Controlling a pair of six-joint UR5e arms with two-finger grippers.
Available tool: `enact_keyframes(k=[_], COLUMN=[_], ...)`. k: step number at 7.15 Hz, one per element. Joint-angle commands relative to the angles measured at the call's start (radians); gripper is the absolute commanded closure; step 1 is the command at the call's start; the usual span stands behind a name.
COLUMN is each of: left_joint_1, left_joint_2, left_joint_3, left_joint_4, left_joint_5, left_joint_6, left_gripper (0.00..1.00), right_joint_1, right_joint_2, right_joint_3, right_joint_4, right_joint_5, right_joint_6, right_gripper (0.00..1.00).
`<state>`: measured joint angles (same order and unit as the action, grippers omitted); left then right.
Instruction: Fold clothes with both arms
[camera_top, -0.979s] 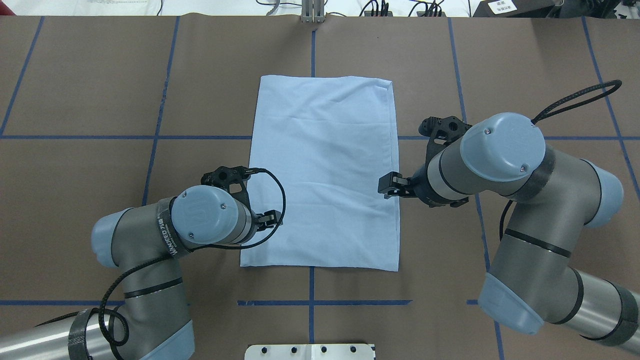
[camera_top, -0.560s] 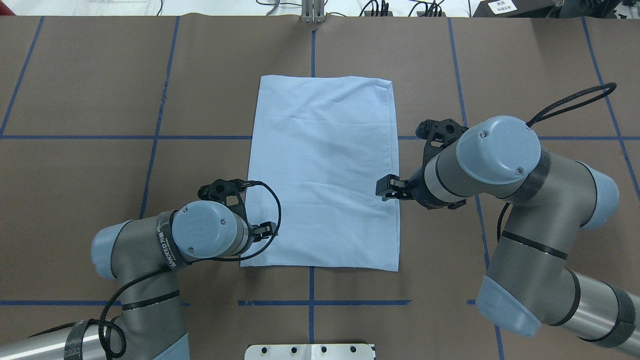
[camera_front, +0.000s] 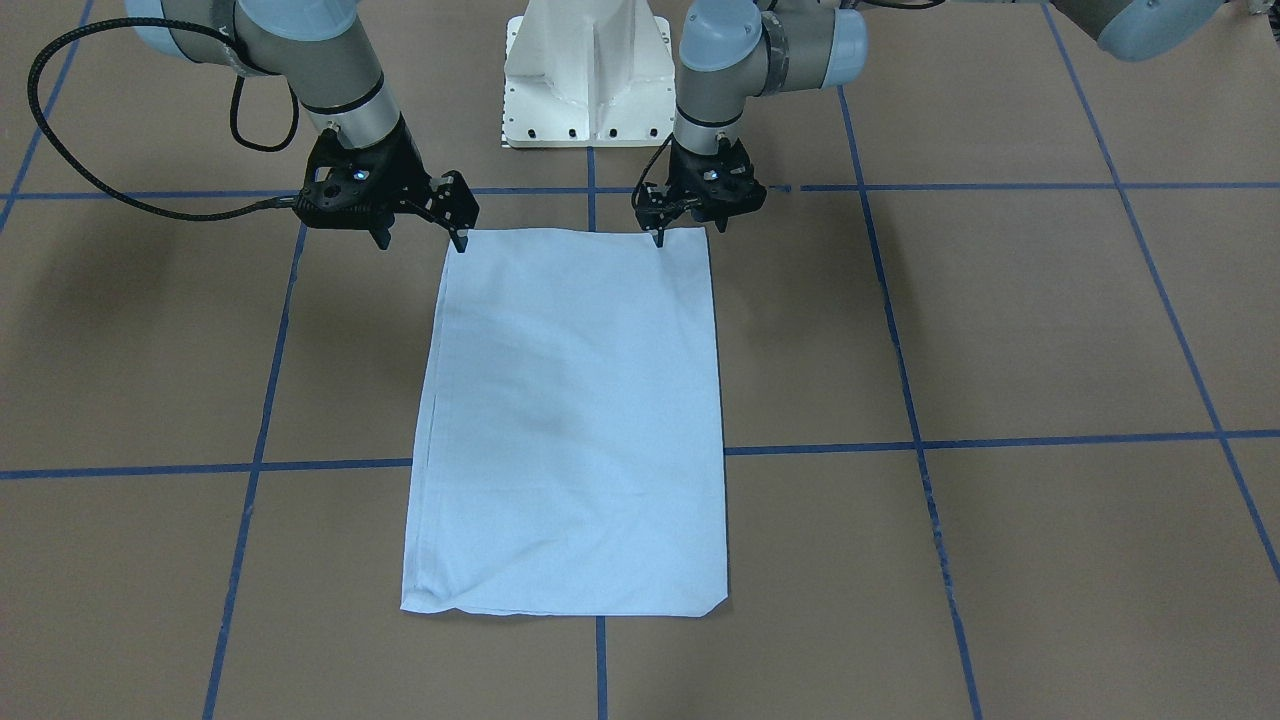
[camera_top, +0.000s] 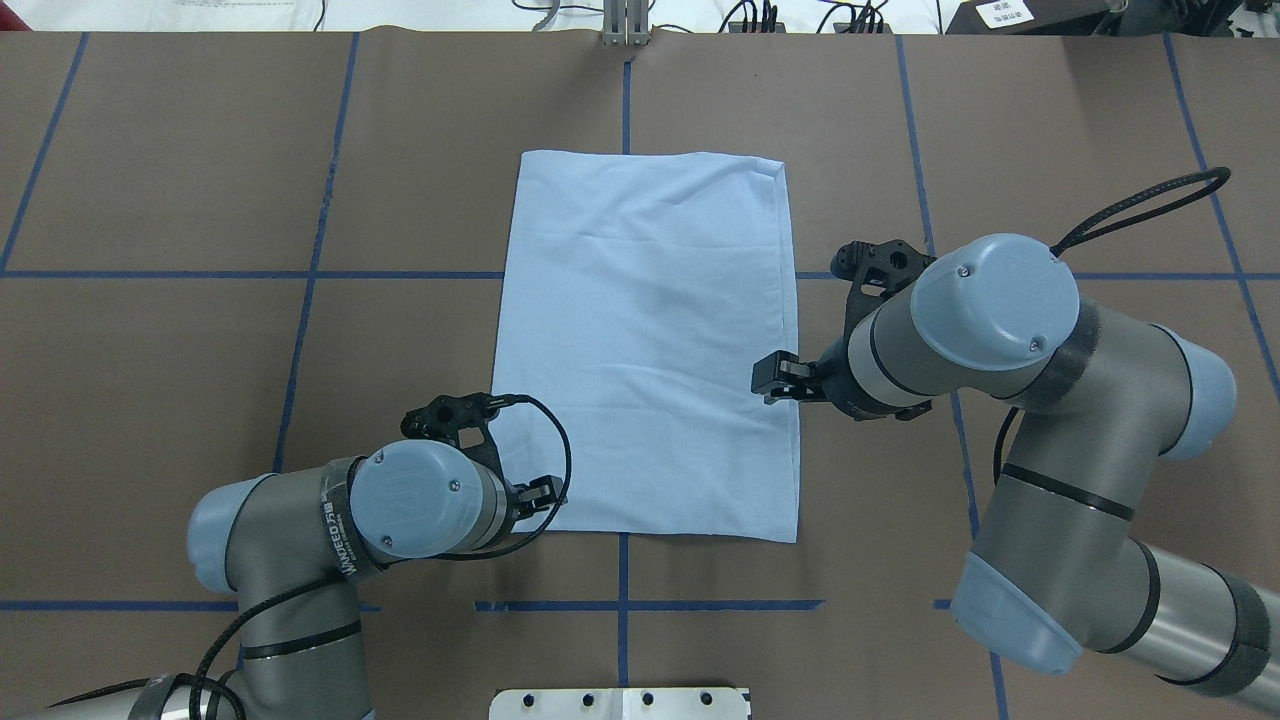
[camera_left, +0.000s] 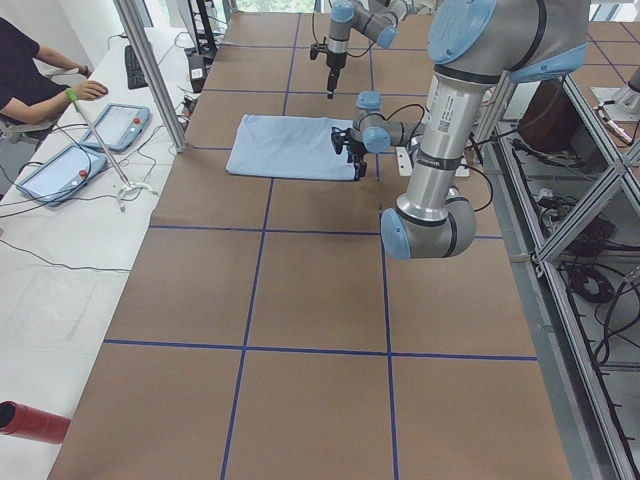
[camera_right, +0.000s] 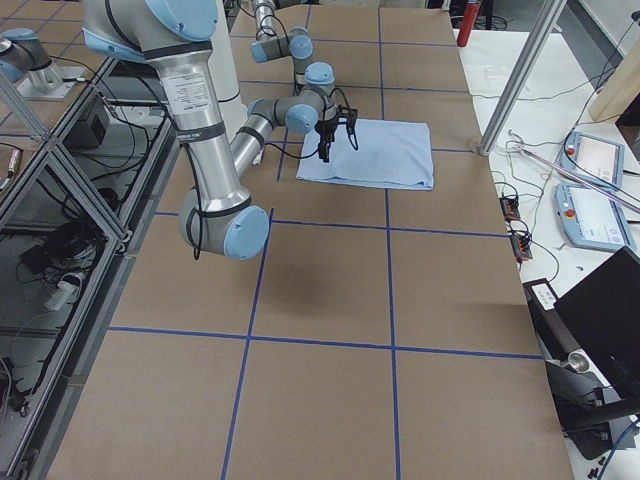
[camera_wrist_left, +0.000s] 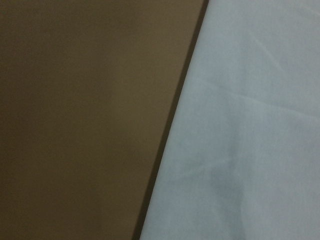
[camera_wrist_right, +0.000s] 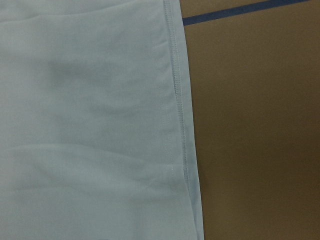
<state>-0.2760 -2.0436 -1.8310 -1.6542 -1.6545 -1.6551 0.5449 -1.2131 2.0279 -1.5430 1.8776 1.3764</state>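
Note:
The clothes (camera_front: 570, 420) are one light blue piece folded into a tall rectangle, flat on the brown table (camera_front: 1000, 330); no print or label shows. My left gripper (camera_front: 690, 232) hovers open over the cloth's robot-side corner on my left. My right gripper (camera_front: 422, 240) hovers open by the other robot-side corner, one fingertip just over the cloth's edge. Neither holds anything. In the overhead view the cloth (camera_top: 645, 340) lies between the left gripper (camera_top: 535, 495) and the right gripper (camera_top: 780, 378). Both wrist views show only the cloth's edge (camera_wrist_left: 250, 125) (camera_wrist_right: 90, 125) and bare table.
The white pedestal base (camera_front: 590, 80) stands at the robot's edge of the table. Blue tape lines (camera_front: 900, 445) divide the brown surface. Off the far edge a seated person (camera_left: 40, 80) has tablets (camera_left: 115, 125) on a white side table, with an aluminium post (camera_left: 150, 70) nearby.
The left arm has drawn back along the cloth's left edge toward the robot, to its near corner. The right arm shifted only slightly. The cloth has not moved.

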Motion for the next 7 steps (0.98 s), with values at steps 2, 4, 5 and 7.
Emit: enact_keyframes(k=[2, 4, 5, 7], left_joint_1=[0.020, 0.020, 0.020, 0.018], left_joint_2=[0.005, 0.003, 0.002, 0.002], left_joint_3=[0.010, -0.002, 0.008, 0.010], left_joint_4=[-0.002, -0.001, -0.001, -0.001], left_joint_5=[0.002, -0.001, 0.001, 0.002], left_joint_6=[-0.005, -0.005, -0.003, -0.002], left_gripper=[0.04, 0.07, 0.07, 0.08], right_joint_1=[0.000, 0.001, 0.000, 0.000], right_joint_2=[0.001, 0.000, 0.001, 0.001], right_joint_3=[0.000, 0.000, -0.002, -0.002], right_joint_4=[0.000, 0.000, 0.000, 0.000], right_joint_5=[0.002, 0.002, 0.002, 0.002], right_joint_6=[0.000, 0.000, 0.000, 0.000], right_gripper=[0.00, 0.00, 0.00, 0.00])
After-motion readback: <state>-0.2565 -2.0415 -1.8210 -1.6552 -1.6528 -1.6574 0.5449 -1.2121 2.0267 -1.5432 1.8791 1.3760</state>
